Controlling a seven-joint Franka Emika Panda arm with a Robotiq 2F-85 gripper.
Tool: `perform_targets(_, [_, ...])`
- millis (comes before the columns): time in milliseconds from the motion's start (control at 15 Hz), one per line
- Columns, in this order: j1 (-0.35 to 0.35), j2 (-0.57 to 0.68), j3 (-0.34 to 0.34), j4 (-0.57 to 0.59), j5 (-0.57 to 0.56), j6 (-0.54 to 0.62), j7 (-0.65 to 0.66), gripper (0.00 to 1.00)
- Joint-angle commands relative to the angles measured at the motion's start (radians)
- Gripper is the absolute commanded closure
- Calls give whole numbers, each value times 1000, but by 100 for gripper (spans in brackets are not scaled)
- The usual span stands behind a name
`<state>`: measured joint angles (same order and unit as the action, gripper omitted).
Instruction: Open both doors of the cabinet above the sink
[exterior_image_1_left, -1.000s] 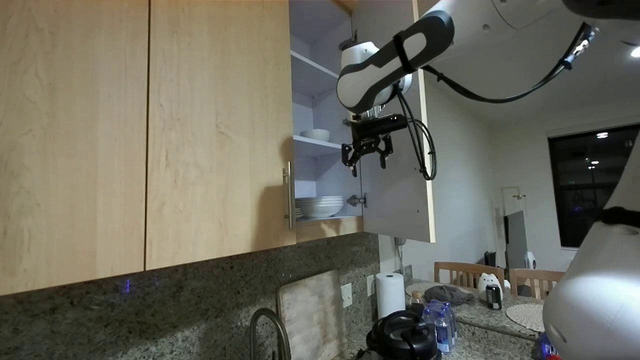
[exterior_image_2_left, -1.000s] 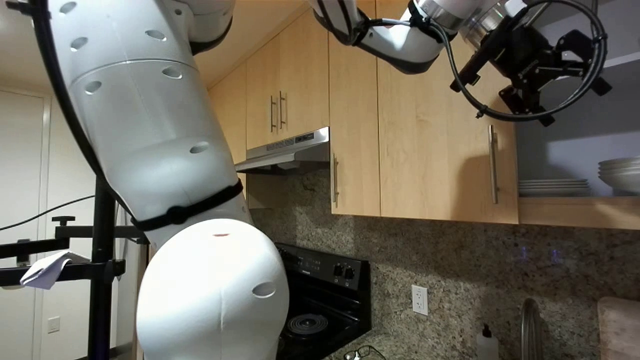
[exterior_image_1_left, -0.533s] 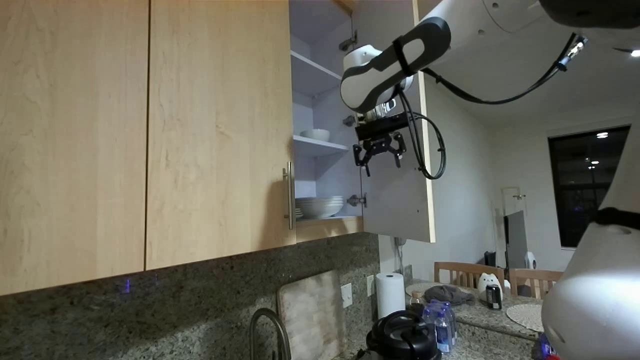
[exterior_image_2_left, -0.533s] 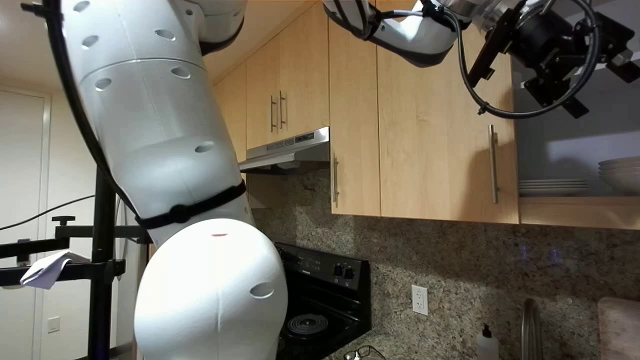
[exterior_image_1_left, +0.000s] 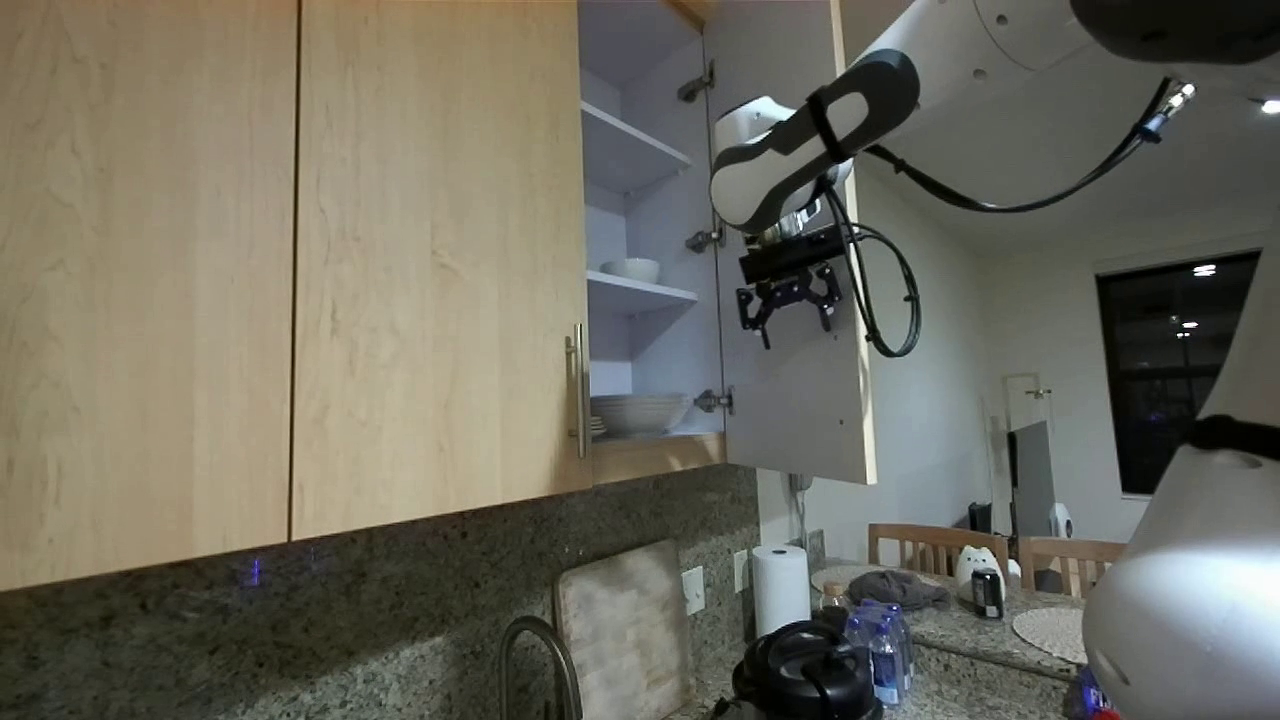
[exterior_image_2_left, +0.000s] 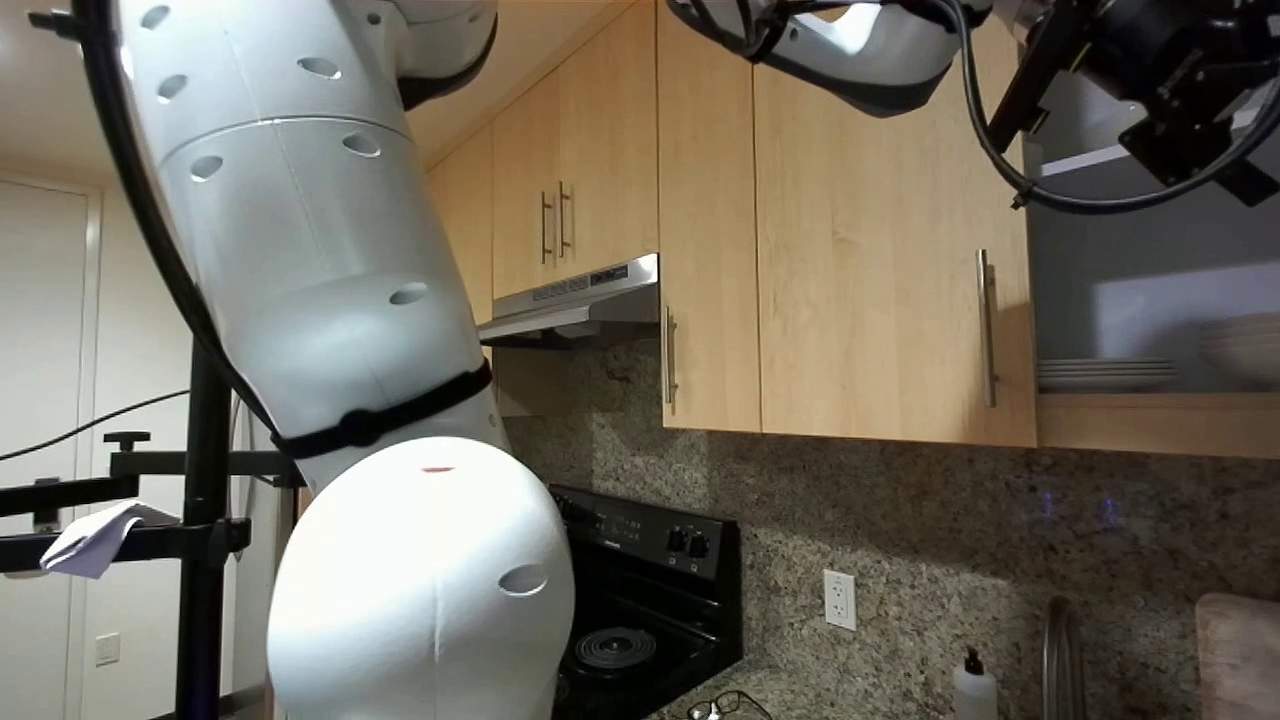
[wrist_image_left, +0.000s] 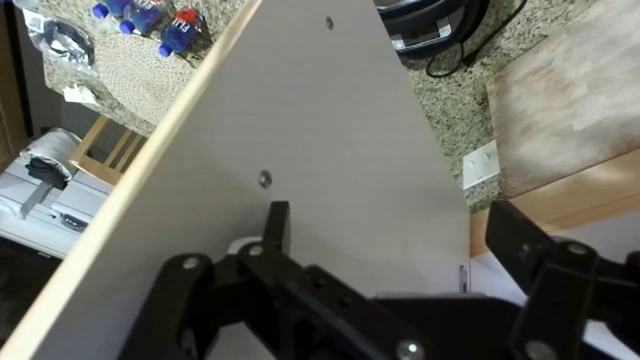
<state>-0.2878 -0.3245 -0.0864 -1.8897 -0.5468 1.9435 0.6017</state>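
Note:
On the maple cabinet (exterior_image_1_left: 660, 458), the far door (exterior_image_1_left: 790, 415) stands swung out, its white inner face showing. The near door (exterior_image_1_left: 440, 260) is flush with the front, its bar handle (exterior_image_1_left: 580, 390) free of the gripper; an exterior view shows this near door (exterior_image_2_left: 880, 260) too. My gripper (exterior_image_1_left: 797, 331) is open, fingers down, before the far door's inner face. In the wrist view the gripper (wrist_image_left: 390, 220) has nothing between its fingers. One finger (wrist_image_left: 278, 222) is very close to the inner face (wrist_image_left: 345, 150); whether they touch I cannot tell. The sink is out of view.
White bowls (exterior_image_1_left: 640, 412) and plates (exterior_image_2_left: 1105, 375) sit on the shelves. Below are a faucet (exterior_image_1_left: 540, 640), a cutting board (exterior_image_1_left: 625, 630), paper towels (exterior_image_1_left: 780, 590), a black cooker (exterior_image_1_left: 808, 670) and water bottles (exterior_image_1_left: 885, 650). A range hood (exterior_image_2_left: 580, 300) hangs over the stove.
My gripper has moved away from the near door's handle, toward the far door's outer edge. The far door has swung out very slightly more. The near door has not moved.

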Motion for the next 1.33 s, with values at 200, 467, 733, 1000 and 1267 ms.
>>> perform_targets(200, [-22,-8,-65,-31,-90,136,-29,0])
perform_targets(467, [-36,-14,-142,-66,-53,283,-91,0])
perform_targets(733, [-46,-23,-244,-126,64,484,-258,0])
perform_targets(1000, [-43,4,-336,-143,248,615,-477,0])
perform_targets(1267, [-30,-7,-377,-161,388,631,-648,0])
